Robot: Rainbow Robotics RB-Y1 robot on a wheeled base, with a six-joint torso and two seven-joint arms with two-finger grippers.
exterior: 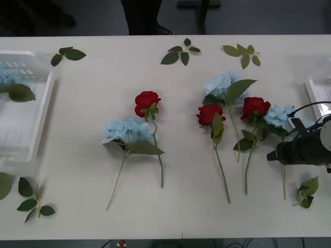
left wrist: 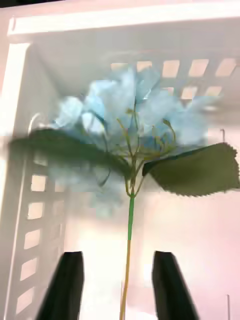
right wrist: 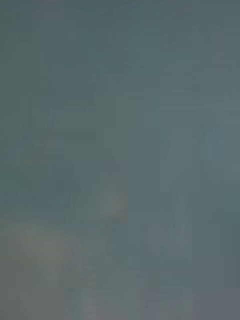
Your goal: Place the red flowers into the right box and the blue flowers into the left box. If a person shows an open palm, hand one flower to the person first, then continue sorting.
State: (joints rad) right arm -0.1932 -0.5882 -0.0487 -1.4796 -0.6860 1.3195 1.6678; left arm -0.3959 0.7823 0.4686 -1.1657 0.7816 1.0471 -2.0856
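A blue flower (left wrist: 135,120) lies inside the left box (left wrist: 20,150), its stem running between the black fingers of my left gripper (left wrist: 120,290), which stand open and apart from it. In the front view that box (exterior: 39,129) sits at the table's left edge. On the table lie three red flowers (exterior: 147,102) (exterior: 209,113) (exterior: 255,107) and three blue flowers (exterior: 126,130) (exterior: 222,85) (exterior: 279,116). My right gripper (exterior: 274,154) hovers by the stem of the rightmost blue flower. The right box (exterior: 315,90) shows at the right edge.
Loose green leaf sprigs lie along the far edge (exterior: 181,53) (exterior: 242,53) (exterior: 67,54), at the near left corner (exterior: 31,201) and by the right arm (exterior: 309,191). A person's dark legs (exterior: 142,18) stand behind the table.
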